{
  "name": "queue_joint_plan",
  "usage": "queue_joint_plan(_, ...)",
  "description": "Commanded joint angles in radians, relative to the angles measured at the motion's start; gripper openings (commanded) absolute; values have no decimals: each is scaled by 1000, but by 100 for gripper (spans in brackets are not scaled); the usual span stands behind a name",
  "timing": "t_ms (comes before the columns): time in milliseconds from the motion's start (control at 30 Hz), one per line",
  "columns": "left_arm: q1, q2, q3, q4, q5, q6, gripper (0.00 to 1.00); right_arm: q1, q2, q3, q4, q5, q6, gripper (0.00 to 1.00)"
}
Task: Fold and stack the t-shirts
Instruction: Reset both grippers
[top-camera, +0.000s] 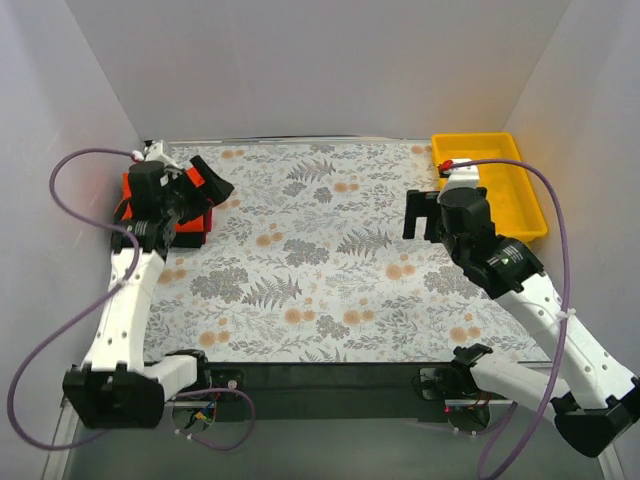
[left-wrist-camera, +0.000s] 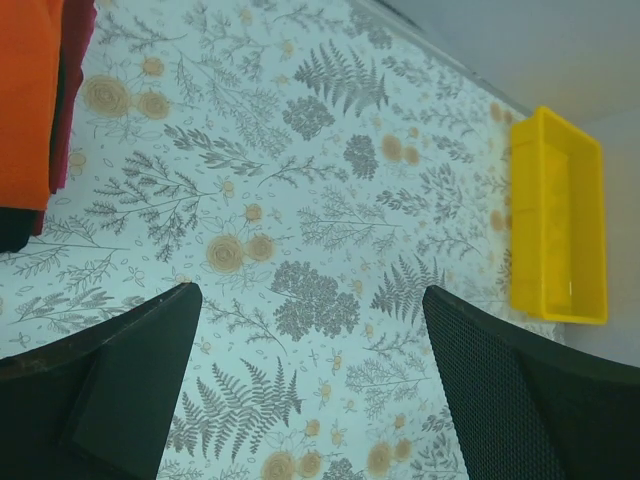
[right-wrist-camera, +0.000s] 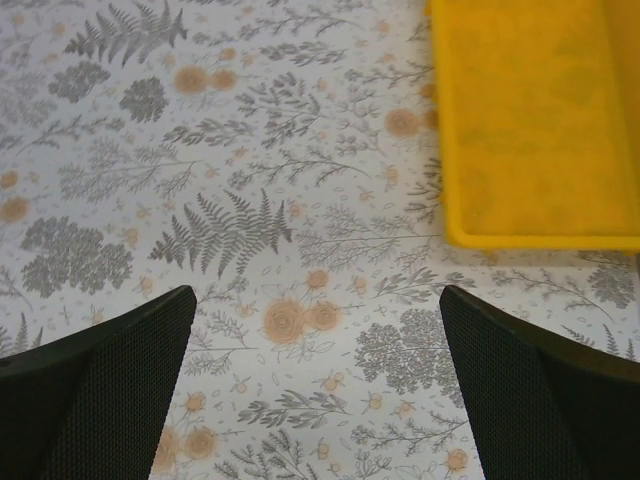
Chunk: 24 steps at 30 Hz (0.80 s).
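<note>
The t-shirts lie folded in a stack (top-camera: 200, 222) at the table's far left, mostly hidden under my left arm. The orange-red one (left-wrist-camera: 25, 100) is on top, with dark red (left-wrist-camera: 70, 110) and black (left-wrist-camera: 15, 228) edges showing beneath it in the left wrist view. My left gripper (top-camera: 205, 188) is open and empty, raised just right of the stack; it also shows in the left wrist view (left-wrist-camera: 312, 385). My right gripper (top-camera: 418, 215) is open and empty above the cloth left of the tray; it also shows in the right wrist view (right-wrist-camera: 315, 390).
A yellow plastic tray (top-camera: 520, 195) stands empty at the far right; it also shows in the left wrist view (left-wrist-camera: 558, 215) and the right wrist view (right-wrist-camera: 540, 120). A floral cloth (top-camera: 320, 260) covers the table. White walls close in the back and sides.
</note>
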Motion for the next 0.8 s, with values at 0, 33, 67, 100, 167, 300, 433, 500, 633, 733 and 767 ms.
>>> queue_joint_plan(0,16,-259,-51,-71,20,43,86,-34,-67,66,-24,128,-8,98)
queue_joint_plan(33,16,-305,-75,-79,-15,22,86,-36,-98,70,-24,160,-24,98)
queue_joint_plan(67,16,-344,-83,-97,-37,12,86,-36,-115,80,-22,173,-30,98)
queue_joint_plan(100,16,-410,-84,-116,-64,5,86,-36,-149,86,-22,179,-40,98)
queue_joint_plan(167,16,-443,-78,-180,-179,1,86,-36,-184,103,-21,191,-74,98)
queue_joint_plan(300,-45,-478,-29,-246,-365,28,86,-36,-303,98,-2,204,-149,98)
queue_joint_plan(433,-116,-498,44,-295,-528,21,86,-38,-397,67,16,251,-180,98)
queue_joint_plan(500,-156,-549,32,-297,-592,12,86,-36,-439,57,16,253,-179,98)
queue_joint_plan(633,-183,-664,-64,-245,-648,15,86,-36,-494,11,16,247,-171,98)
queue_joint_plan(733,-185,-742,-138,-206,-655,-12,86,-36,-511,0,15,247,-171,98)
queue_joint_plan(767,-185,-759,-158,-179,-654,-9,86,-36,-515,-5,15,245,-169,98)
